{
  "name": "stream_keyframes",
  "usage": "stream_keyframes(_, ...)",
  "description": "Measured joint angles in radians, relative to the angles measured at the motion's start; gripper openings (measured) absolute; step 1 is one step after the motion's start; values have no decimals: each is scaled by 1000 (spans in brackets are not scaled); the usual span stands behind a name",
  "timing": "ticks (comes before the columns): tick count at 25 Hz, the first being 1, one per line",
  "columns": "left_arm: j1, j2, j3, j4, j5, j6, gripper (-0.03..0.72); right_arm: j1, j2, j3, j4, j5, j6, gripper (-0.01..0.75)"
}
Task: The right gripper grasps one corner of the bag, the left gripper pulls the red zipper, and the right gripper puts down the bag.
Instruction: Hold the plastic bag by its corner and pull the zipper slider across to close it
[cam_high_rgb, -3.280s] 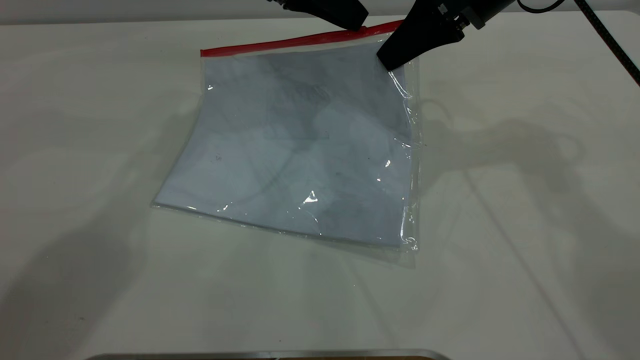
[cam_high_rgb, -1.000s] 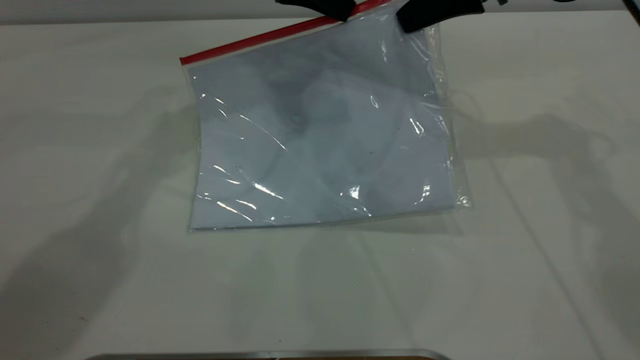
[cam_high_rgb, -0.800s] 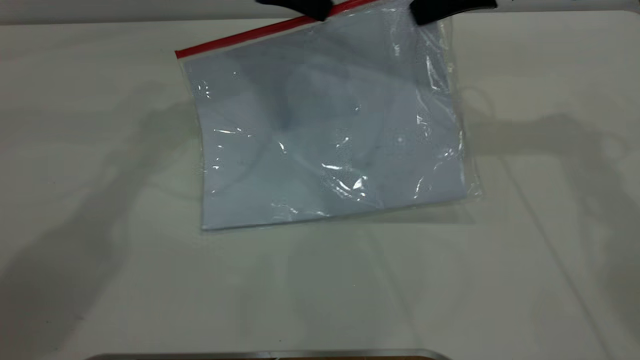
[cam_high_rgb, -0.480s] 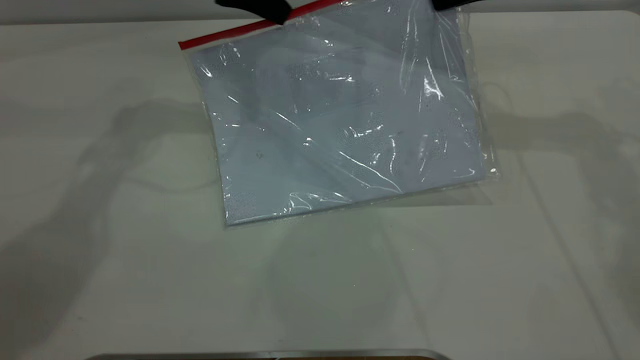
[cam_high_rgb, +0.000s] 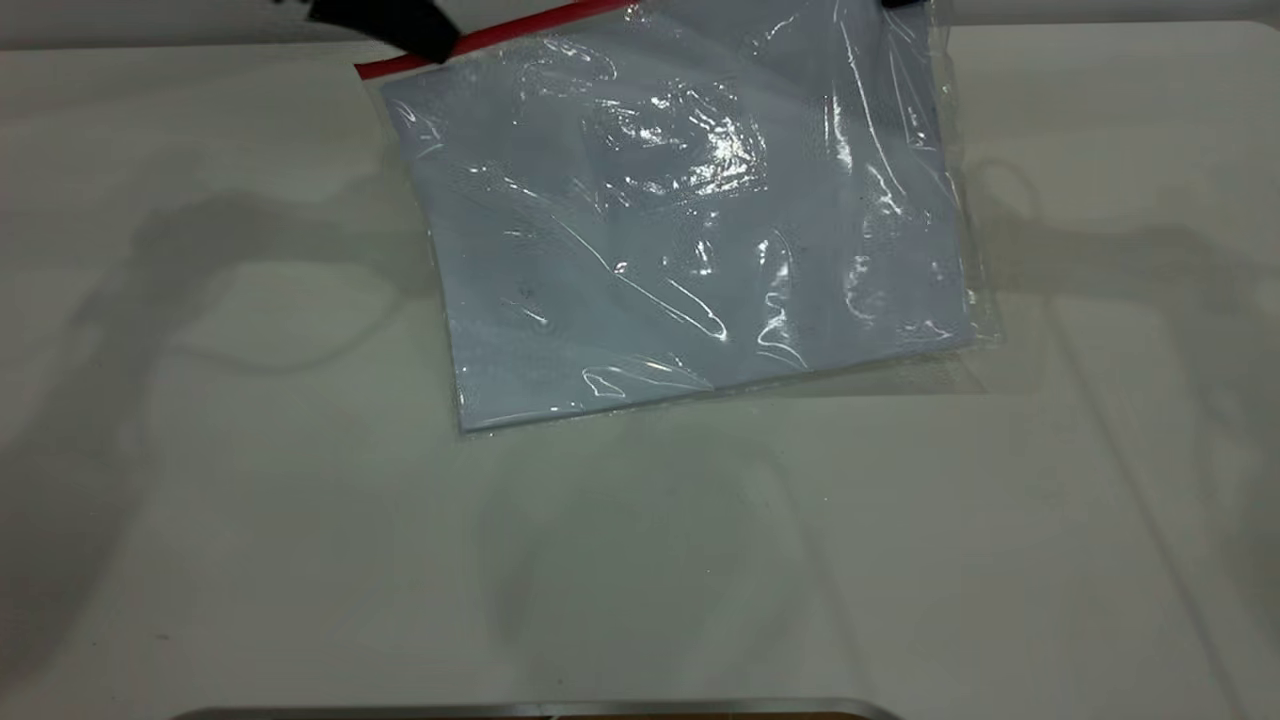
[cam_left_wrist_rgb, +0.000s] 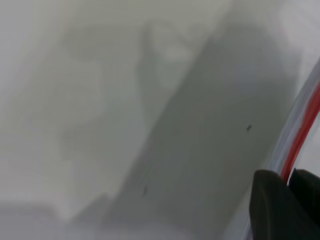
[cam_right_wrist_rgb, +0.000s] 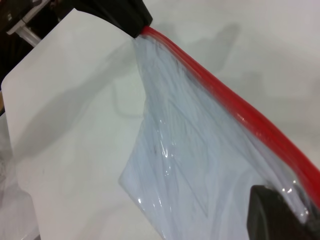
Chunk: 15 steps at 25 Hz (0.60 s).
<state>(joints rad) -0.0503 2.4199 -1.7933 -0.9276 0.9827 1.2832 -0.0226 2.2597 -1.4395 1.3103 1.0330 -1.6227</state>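
- Two grippers are on the bag (cam_high_rgb: 690, 230): left gripper (cam_high_rgb: 385, 22) pinched on the red zipper (cam_high_rgb: 500, 32), close to the zipper's left end in the exterior view; right gripper (cam_right_wrist_rgb: 280, 215) holds the opposite top corner, only a sliver of it showing at the top edge of the exterior view.
- Just changed: half a second ago the left gripper sat further right along the strip; it has slid left, almost to the end. A second ago it was nearer the right gripper still.
- Meaning, as I judge it: zipper pull nearly finished, only a short run left; putting the bag down comes next.
- Bag hangs lifted from its top edge above the table (cam_high_rgb: 200, 500), lower edge low near the surface; contact cannot be told.
- Long axis: the zipper edge runs left-right, rising toward the right gripper's side. Zipper side up and away from the camera, closed bottom edge toward the camera.
- Pincer state: left jaws narrow, clamped around the red strip per left wrist view (cam_left_wrist_rgb: 287, 200); right jaws closed on clear plastic at the corner.
- Film is wrinkled and glossy, white paper inside.
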Motion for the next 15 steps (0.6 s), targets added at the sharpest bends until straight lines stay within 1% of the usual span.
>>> stream_keyframes(4, 17, 0, 0, 50, 2, -40, 92, 0, 0, 0, 0, -2, 0, 33)
stream_keyframes(12, 29, 0, 0, 78, 2, -53, 109, -3, 0, 0, -2, -6, 0, 33)
stream_keyframes(15, 29, -2, 0, 63, 1, -65, 140, -7, 0, 0, -9, -8, 0, 33)
